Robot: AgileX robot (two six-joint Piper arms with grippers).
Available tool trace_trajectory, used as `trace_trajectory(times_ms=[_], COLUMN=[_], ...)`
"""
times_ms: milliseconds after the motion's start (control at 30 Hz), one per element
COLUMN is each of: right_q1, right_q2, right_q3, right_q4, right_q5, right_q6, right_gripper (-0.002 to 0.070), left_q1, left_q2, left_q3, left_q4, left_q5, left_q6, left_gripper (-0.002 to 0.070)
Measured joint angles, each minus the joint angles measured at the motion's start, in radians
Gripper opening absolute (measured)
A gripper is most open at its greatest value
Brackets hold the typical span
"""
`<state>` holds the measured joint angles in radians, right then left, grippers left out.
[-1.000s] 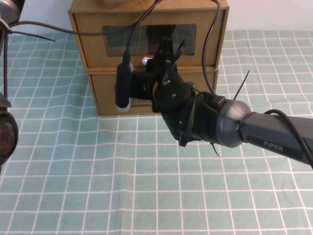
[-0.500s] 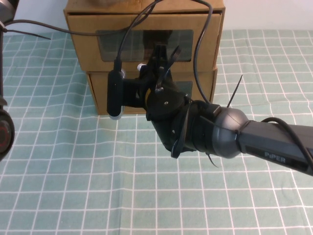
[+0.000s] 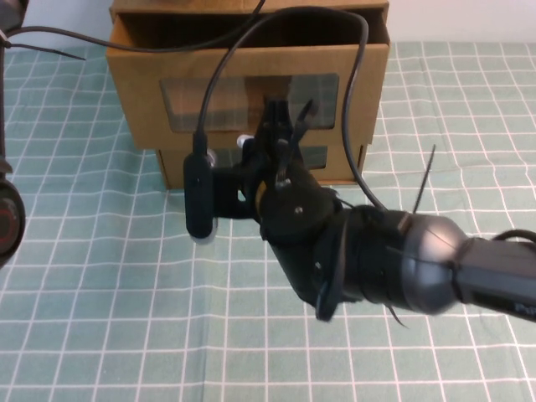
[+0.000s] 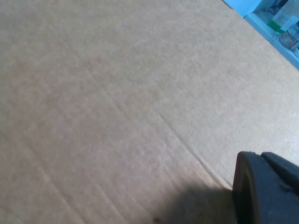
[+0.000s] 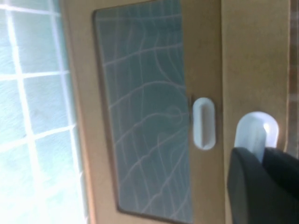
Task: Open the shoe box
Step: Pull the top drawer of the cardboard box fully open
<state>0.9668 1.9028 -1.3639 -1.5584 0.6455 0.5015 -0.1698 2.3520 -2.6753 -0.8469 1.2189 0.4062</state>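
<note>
Two brown cardboard shoe boxes with clear windows stand stacked at the back of the table. The upper box's drawer (image 3: 247,75) is pulled out over the lower box (image 3: 335,159), and its dark inside shows behind the front panel. My right gripper (image 3: 275,126) is in front of that panel, shut on the drawer's white handle (image 5: 256,130). In the right wrist view the lower box's window (image 5: 145,107) and its own white handle (image 5: 203,122) lie beside it. My left gripper (image 4: 268,186) hovers right over plain cardboard (image 4: 117,93); both dark fingers show, shut together.
A green checked cloth (image 3: 100,293) covers the table around the boxes. Black cables (image 3: 226,59) loop over the upper box to the wrist camera (image 3: 199,193). Part of the left arm (image 3: 7,218) shows at the left edge.
The right gripper has drawn back toward the robot with the handle, and the upper drawer has slid out over the lower box, its open inside now showing.
</note>
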Motion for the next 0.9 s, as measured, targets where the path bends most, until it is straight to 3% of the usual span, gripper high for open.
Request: trace_trajectory(times_ms=[400, 900], right_q1=[0.125, 0.165], right_q2=[-0.16, -0.206], right_q3=[0.202, 0.223], right_q4=[0.121, 0.256], right_q5=[0.017, 0.03], right_q6=[0.017, 0.019], right_gripper=[0.0007, 0.001], left_q1=[0.0, 0.0], left_q2=[0.006, 0.007], left_q3=[-0.002, -0.002], left_q4=[-0.008, -0.012], left_q5=[0.0, -0.002], left_q6=[0.004, 0.004], left_gripper=[-0.0006, -0.0006])
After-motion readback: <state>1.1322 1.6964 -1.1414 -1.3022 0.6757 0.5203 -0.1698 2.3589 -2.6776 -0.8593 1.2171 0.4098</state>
